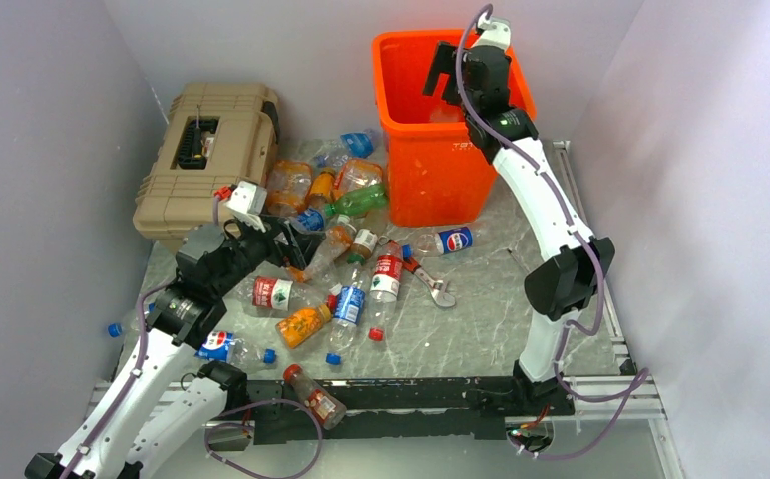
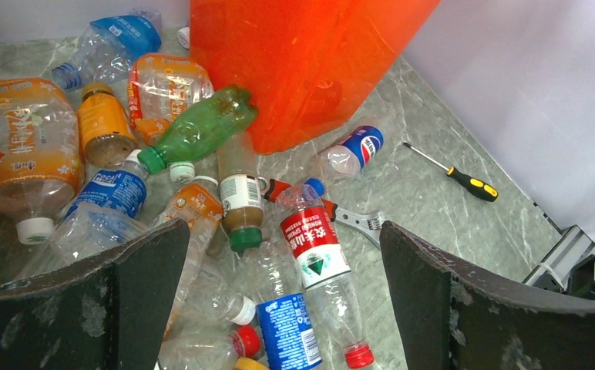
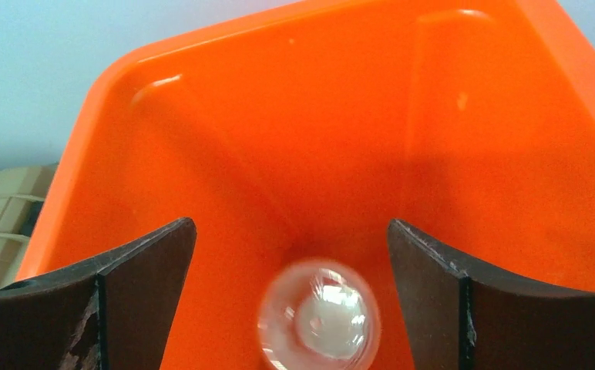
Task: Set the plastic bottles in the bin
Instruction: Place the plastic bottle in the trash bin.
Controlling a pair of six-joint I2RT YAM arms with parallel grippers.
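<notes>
The orange bin (image 1: 431,170) stands at the back of the table. My right gripper (image 1: 451,85) is open above its mouth. In the right wrist view the gripper (image 3: 290,223) looks down into the bin (image 3: 279,139). A clear bottle (image 3: 317,316) shows end-on and blurred, below and between the fingers, touching neither. Several bottles lie piled left of the bin. My left gripper (image 1: 296,239) is open and empty over the pile. In the left wrist view the gripper (image 2: 283,225) frames a red-labelled bottle (image 2: 316,247) and a blue-labelled bottle (image 2: 287,331). A green bottle (image 2: 202,127) leans against the bin (image 2: 302,62).
A tan toolbox (image 1: 206,160) sits at the back left. A red-handled wrench (image 2: 360,221) lies under the bottles and a screwdriver (image 2: 456,173) lies to the right. A blue-labelled bottle (image 1: 451,240) lies before the bin. Loose bottles (image 1: 313,394) lie near the front edge.
</notes>
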